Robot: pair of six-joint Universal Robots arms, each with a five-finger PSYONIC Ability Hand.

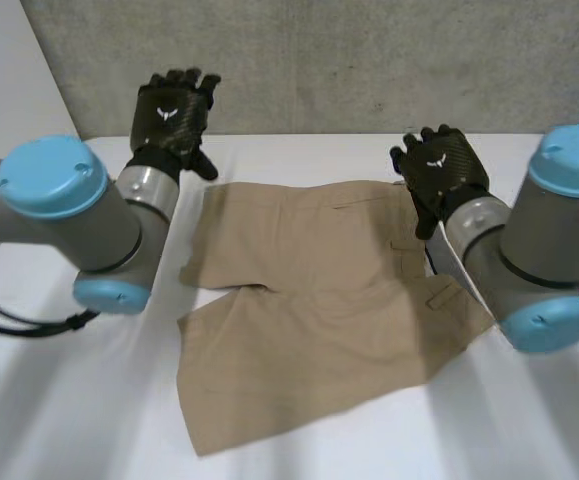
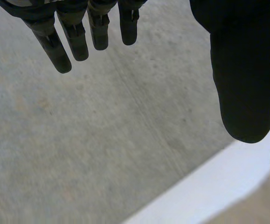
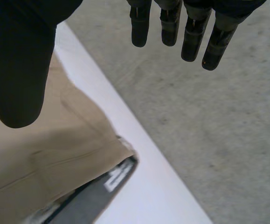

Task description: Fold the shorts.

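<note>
The khaki shorts (image 1: 319, 300) lie spread flat in the middle of the white tabletop (image 1: 89, 400). The waistband (image 3: 102, 186) is at the right and the two legs run off to the left, one leg farther back and one nearer the robot, so the long axis of the cloth goes left to right. Nothing looks folded yet. Both arms are held up over the far side. The left robot hand (image 1: 174, 115) hangs just past the far left corner of the shorts, off the far leg's hem, with its fingers straight and spread and nothing in them. Its wrist camera looks mostly at the grey wall (image 1: 369, 60) and the table's far edge. The right robot hand (image 1: 437, 168) is the closer of the two to the fabric, hovering above the far end of the waistband with its fingers straight and its thumb apart, also holding nothing. From its wrist, the waistband corner and its dark inner lining sit below the thumb. I'd judge the next move depends on each robot hand coming down and toward the near side onto its own far corner, the hem for the left and the waist for the right.
</note>
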